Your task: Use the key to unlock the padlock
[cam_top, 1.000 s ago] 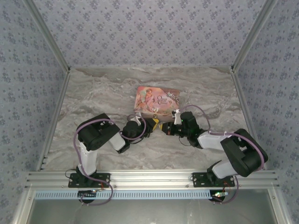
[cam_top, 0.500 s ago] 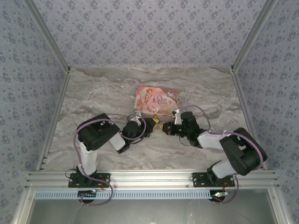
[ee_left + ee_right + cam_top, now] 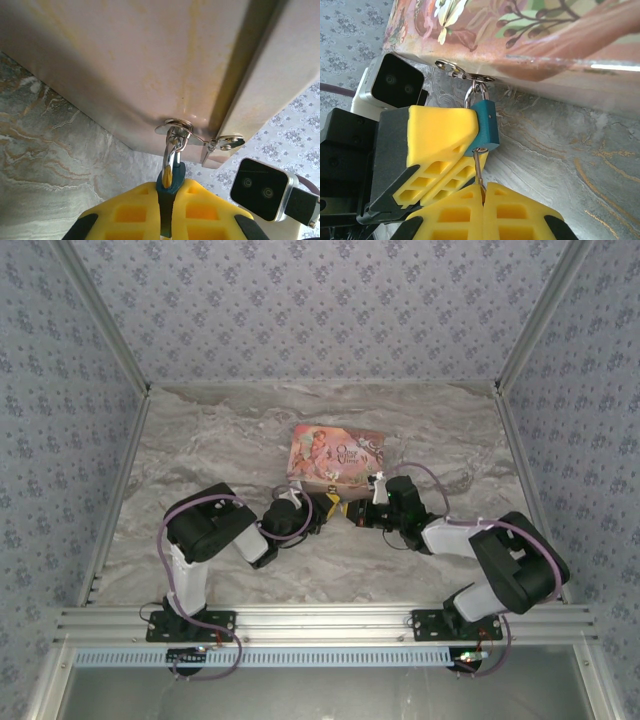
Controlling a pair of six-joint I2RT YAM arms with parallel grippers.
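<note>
Marbled surface (image 3: 200, 450) with the pink box (image 3: 337, 455) lying flat near its middle, front edge toward the two arms, which meet just before that edge. The left fingers (image 3: 131, 215) are pressed onto the two flat faces of the blue padlock (image 3: 486, 131), a grip that judging by its placement serves to steady the body against twisting while the other arm works. The padlock hangs off the box front: its shackle (image 3: 172, 150) passes through the ring of a small metal hasp (image 3: 175, 126) fixed near the middle of that side, so the lock cannot be carried elsewhere and must be worked where it hangs, just above the surface. The right fingers (image 3: 515, 215) come from the opposite side, pressed together on a thin metal key (image 3: 479, 169) whose shaft runs up to the underside of the padlock; the bow lies hidden between the pads. Whether the blade is fully seated in the keyway cannot be told. The shackle appears closed in both wrist views, so the lock reads as not yet opened. The opposed arrangement, one arm bracing and one arm aligned with the keyway, suits a turn of the key about its own axis.
</note>
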